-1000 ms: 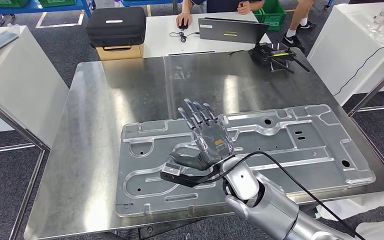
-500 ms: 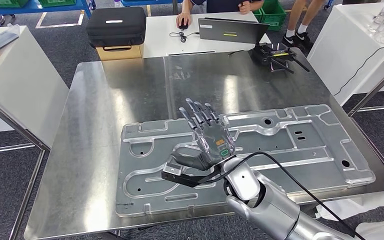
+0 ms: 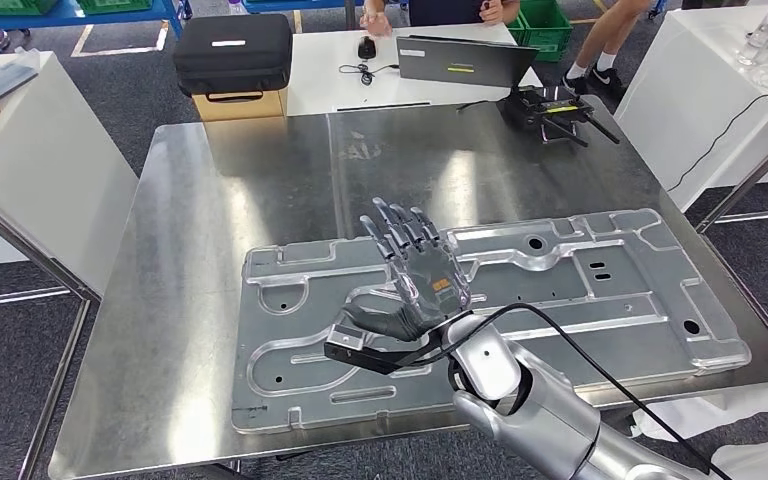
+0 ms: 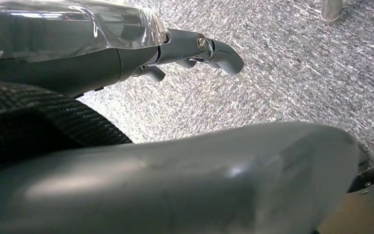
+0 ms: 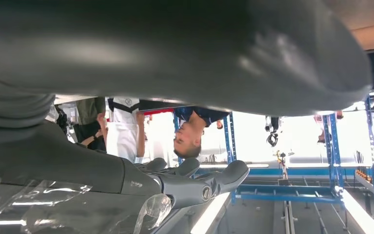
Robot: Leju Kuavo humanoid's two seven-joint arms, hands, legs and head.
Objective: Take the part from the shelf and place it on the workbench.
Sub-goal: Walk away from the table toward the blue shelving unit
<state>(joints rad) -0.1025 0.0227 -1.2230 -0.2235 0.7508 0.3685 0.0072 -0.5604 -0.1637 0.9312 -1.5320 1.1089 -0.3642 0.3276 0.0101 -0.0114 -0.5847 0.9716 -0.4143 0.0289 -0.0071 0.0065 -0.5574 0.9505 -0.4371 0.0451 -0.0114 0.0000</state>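
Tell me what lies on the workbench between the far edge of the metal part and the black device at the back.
Nothing: in the head view, bare workbench sheet separates the part from the black device.

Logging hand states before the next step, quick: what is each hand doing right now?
Left hand: hanging over the carpet floor, holding nothing; open.
Right hand: open, fingers spread above the metal part, holding nothing.

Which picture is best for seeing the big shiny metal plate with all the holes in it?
The head view. It shows the whole metal part lying flat on the steel workbench, with the right hand over it. The left wrist view looks at carpet, and the right wrist view looks across the room, so neither shows the part.
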